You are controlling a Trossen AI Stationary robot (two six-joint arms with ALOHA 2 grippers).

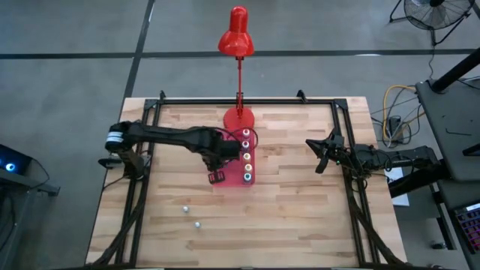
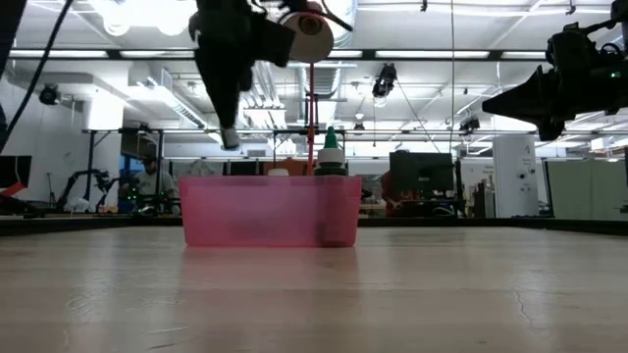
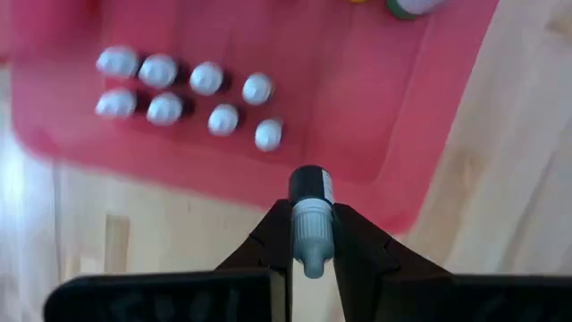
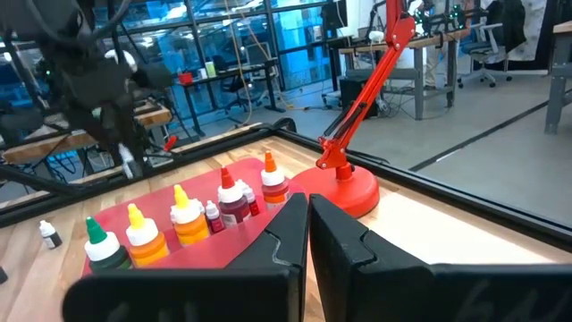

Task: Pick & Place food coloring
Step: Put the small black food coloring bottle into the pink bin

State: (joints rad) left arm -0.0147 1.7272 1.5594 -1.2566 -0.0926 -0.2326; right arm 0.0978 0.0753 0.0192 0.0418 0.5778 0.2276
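Observation:
A flat red tray (image 1: 234, 166) lies mid-table before the red lamp's base. Several bigger food coloring bottles (image 1: 246, 156) stand in a row along its right side, and several small whitish-capped ones (image 3: 183, 94) stand in two rows inside. My left gripper (image 1: 217, 177) hangs above the tray's near left corner, shut on one small bottle (image 3: 310, 186). In the low view it (image 2: 229, 137) is higher than the tray's wall (image 2: 265, 211). Two more small bottles (image 1: 186, 210) (image 1: 197, 223) rest on the table, nearer the front edge. My right gripper (image 1: 319, 154) waits shut at the right. My left gripper pinches the small bottle's whitish cap (image 3: 312, 234) between its two fingers. The fingers point down from above, and the bottle lies along them. Its dark body (image 3: 310, 183) sticks out below the fingertips. It hangs lifted clear, above the tray's edge.
The red desk lamp (image 1: 237, 45) rises from its round base (image 1: 238, 118) just behind the tray. Black frame rails (image 1: 142, 172) run along the table's left, right and far sides. Bare wood lies to the right of the tray (image 1: 289, 180).

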